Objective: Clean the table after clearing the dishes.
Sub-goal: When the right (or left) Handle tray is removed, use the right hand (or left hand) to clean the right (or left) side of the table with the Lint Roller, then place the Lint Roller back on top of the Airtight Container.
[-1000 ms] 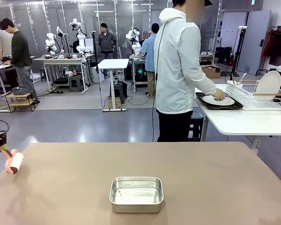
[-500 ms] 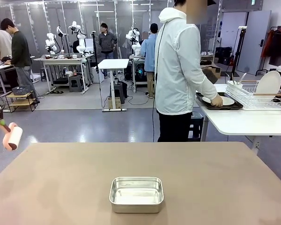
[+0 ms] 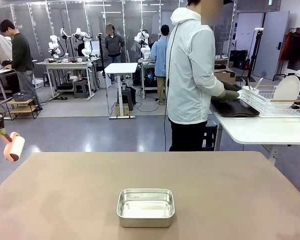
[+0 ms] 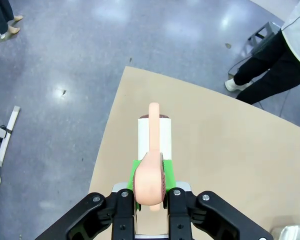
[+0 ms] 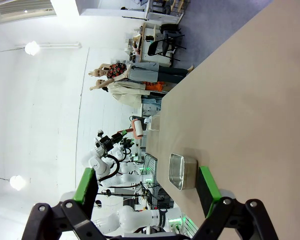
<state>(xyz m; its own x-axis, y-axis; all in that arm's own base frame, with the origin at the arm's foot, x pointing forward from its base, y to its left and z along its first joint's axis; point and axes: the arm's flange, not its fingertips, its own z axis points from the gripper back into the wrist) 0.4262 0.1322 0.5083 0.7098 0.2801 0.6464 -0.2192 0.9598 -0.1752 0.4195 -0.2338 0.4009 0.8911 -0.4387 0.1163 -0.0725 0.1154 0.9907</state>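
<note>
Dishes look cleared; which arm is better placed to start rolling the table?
Left. Its gripper is shut on the roller, held above the table's left corner. The right gripper is open and holds nothing.

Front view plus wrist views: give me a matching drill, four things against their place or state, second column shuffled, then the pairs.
Things:
1. lint roller
2. steel pan
3. right gripper
4. dark tray

Places or states:
A. on the white side table, under the person's hand
B. open, nothing between its fingers
C. held by the left gripper over the brown table's left far corner
D. sitting on the brown table near its front edge, middle

Pairs: 1-C, 2-D, 3-B, 4-A
</note>
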